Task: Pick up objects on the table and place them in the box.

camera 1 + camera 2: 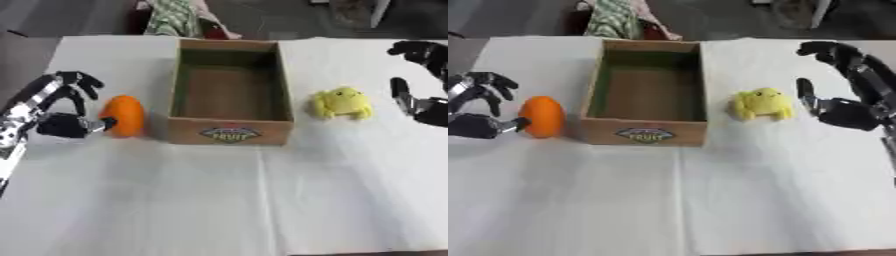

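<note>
i see my left hand (61,117) spread, thumb touching the orange (123,115) beside the box (229,131), and my right hand (846,85) spread near the yellow toy (761,104).

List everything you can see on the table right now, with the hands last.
box: one, brown cardboard, open top, nothing visible inside, table centre.
orange object: one, orange, rounded, on the table left of the box.
plush toy: one, yellow, on the table right of the box.
tablecloth: one, white, covering the table.
fabric: green and white, beyond the table's far edge.
left hand: black and silver, beside the orange object, thumb tip at it, fingers curved above, not closed.
right hand: black, open, right of the plush toy, apart from it.
</note>
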Available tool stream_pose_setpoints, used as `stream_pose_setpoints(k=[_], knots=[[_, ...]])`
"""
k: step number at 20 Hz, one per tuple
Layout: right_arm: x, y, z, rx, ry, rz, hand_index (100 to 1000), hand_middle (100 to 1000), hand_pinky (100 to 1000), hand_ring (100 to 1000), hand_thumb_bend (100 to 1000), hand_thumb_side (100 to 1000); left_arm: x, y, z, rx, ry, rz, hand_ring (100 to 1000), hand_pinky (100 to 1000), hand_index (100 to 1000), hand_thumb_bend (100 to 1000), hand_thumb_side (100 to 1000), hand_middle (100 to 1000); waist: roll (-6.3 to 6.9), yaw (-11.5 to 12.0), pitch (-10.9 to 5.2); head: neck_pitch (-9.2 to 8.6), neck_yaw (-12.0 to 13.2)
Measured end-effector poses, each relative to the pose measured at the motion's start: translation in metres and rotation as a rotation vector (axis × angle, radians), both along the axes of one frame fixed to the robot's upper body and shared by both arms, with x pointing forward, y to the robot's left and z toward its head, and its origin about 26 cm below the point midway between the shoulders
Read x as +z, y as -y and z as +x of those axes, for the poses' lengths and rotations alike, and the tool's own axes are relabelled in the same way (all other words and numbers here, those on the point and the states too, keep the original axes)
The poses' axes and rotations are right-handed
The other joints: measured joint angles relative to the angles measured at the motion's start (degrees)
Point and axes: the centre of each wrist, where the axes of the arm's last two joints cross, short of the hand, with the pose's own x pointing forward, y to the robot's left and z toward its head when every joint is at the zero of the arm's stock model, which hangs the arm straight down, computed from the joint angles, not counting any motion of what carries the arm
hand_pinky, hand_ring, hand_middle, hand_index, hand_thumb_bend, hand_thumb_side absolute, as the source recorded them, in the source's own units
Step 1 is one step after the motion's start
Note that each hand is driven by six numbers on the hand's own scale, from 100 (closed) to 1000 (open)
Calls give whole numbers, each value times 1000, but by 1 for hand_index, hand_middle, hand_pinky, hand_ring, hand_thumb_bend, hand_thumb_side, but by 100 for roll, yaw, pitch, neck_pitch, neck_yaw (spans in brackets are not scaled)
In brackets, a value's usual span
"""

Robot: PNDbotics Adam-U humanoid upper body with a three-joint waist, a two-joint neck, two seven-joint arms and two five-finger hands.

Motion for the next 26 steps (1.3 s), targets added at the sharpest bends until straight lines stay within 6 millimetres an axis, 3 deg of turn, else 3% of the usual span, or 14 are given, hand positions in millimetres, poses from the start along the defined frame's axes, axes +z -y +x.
stream_pose_setpoints(k=[6,17,23,24,25,26], knots=[[0,-1,0,7,-1,-4,898,814,972,1000,100,211,1,8,13,24,-13,42,442,732,755,529,153,564,2,-43,-1,9,29],[0,-1,0,14,-4,-7,898,815,971,1000,100,209,-21,13,33,82,-29,201,458,723,753,488,142,564,-3,-47,-7,12,66],[1,-2,1,15,-2,-6,898,814,971,1000,100,209,-24,16,35,65,-24,296,370,675,648,266,100,466,-3,-49,-36,12,67],[0,-2,1,14,-3,-6,898,814,971,1000,100,209,-24,16,35,64,-22,308,285,640,553,172,100,383,-3,-49,-36,12,67],[0,-1,1,14,-3,-6,898,814,971,1000,100,209,-23,15,35,64,-20,315,274,636,542,162,100,371,-3,-49,-36,12,67],[0,-1,1,14,-4,-6,898,814,971,1000,100,209,-23,15,35,67,-15,319,200,610,462,102,100,288,-3,-49,-36,12,67]])
